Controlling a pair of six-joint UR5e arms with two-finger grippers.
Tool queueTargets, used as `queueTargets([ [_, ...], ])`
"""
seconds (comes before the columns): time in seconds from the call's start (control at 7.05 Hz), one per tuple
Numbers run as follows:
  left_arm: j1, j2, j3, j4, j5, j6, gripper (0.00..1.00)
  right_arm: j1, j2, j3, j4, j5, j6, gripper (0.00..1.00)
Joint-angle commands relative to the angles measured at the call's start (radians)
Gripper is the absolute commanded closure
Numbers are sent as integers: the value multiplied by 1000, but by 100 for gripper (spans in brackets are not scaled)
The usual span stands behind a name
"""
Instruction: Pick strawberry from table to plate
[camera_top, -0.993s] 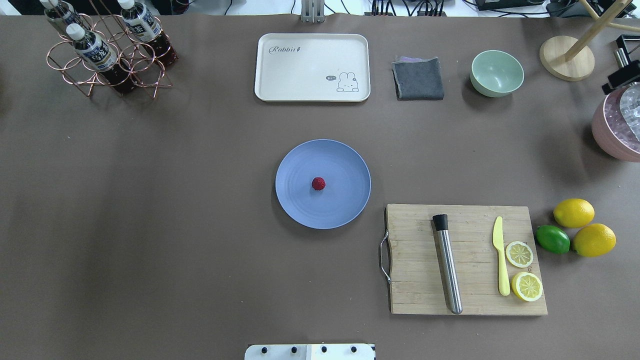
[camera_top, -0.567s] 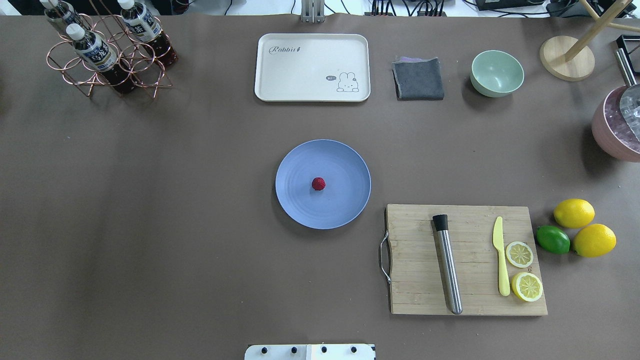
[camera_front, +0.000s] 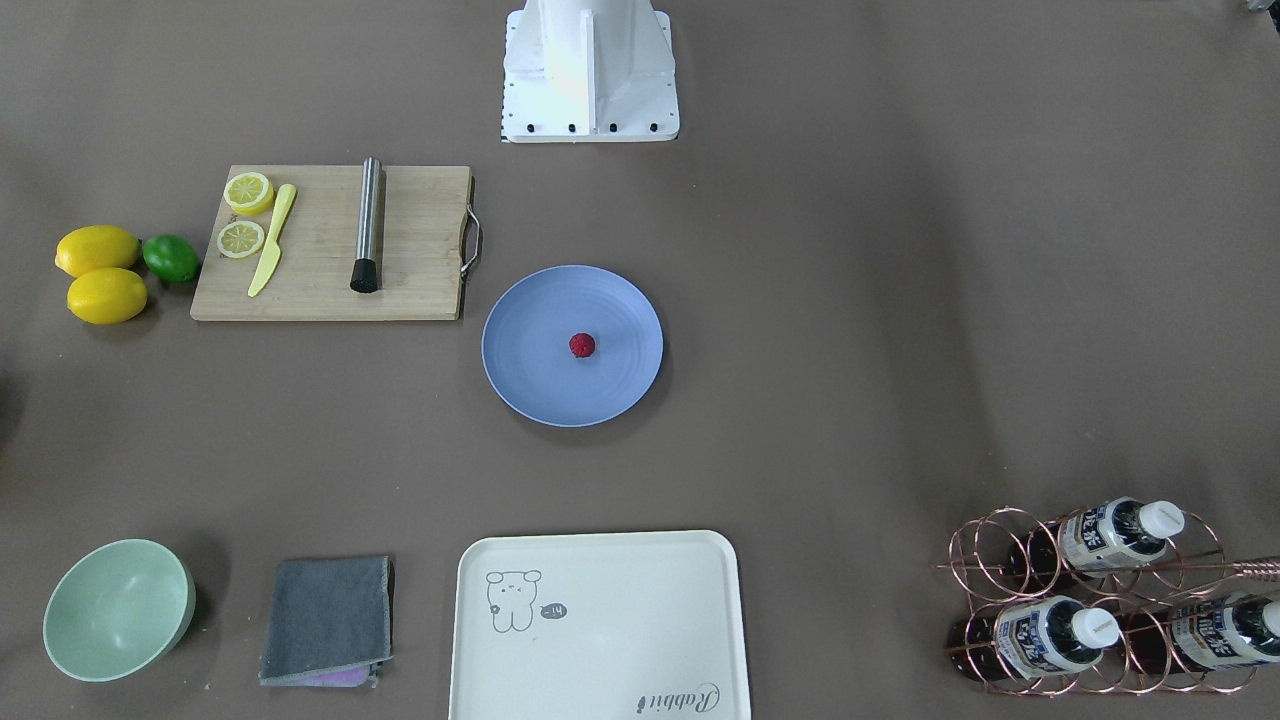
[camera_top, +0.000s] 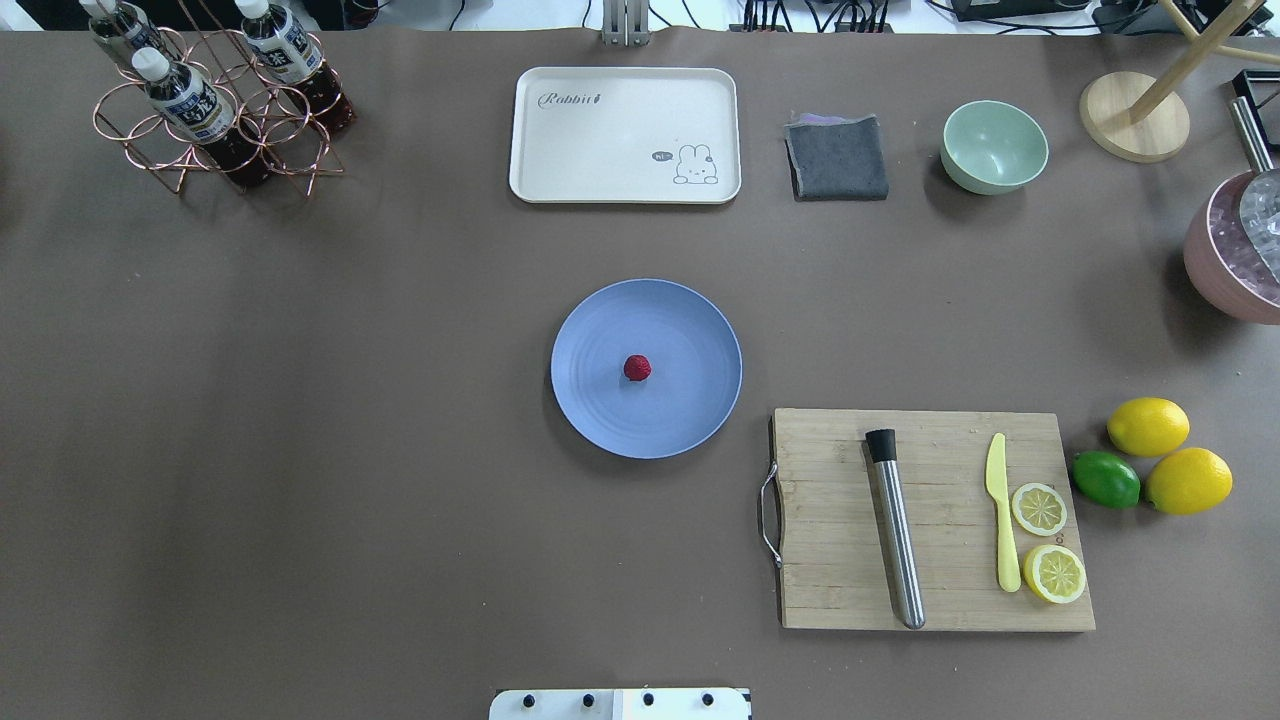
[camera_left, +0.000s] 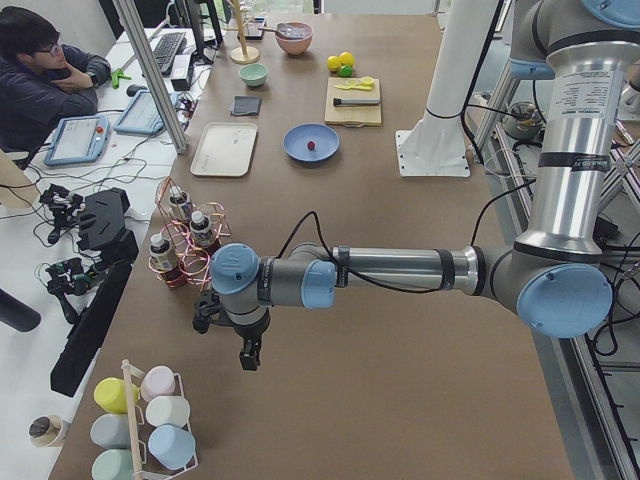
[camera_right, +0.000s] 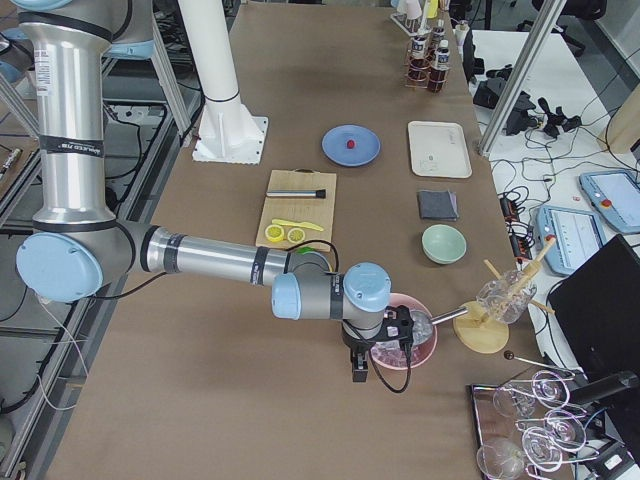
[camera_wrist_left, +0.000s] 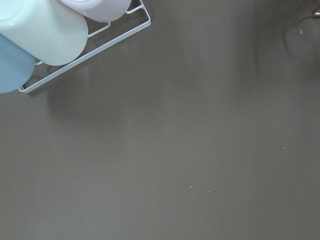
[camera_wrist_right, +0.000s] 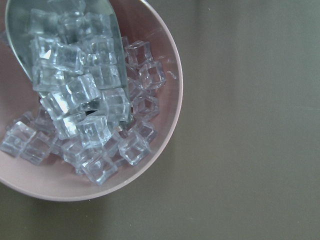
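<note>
On the plate (camera_top: 600, 415) sits the strawberry (camera_top: 637, 368); a pink bowl (camera_wrist_right: 55, 187) holds ice cubes (camera_wrist_right: 85, 95); left pincer (camera_left: 248, 361), right pincer (camera_right: 359, 374): cannot tell.

My left claw (camera_left: 248, 360) and right claw (camera_right: 359, 373) only turn up in the 2 side views, small and dark, so no telling if either is open or closed. The pink ice bowl (camera_top: 1215, 280) gets chopped by the overhead's right edge, and by the top and left edges on my right wrist cam. The cream tray (camera_front: 600, 640) runs off the front view's bottom edge. Left wrist cam catches only bits of 3 cups (camera_wrist_left: 45, 30) in its corner.
</note>
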Motion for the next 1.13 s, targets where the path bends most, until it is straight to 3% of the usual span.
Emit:
queueTargets([
  [0.0,0,2,-1,1,-1,-1,2,3,60,-1,-153,-1,6,0],
  [0.99,-2,4,8,-1,4,-5,2,2,66,9,-153,0,12,0],
])
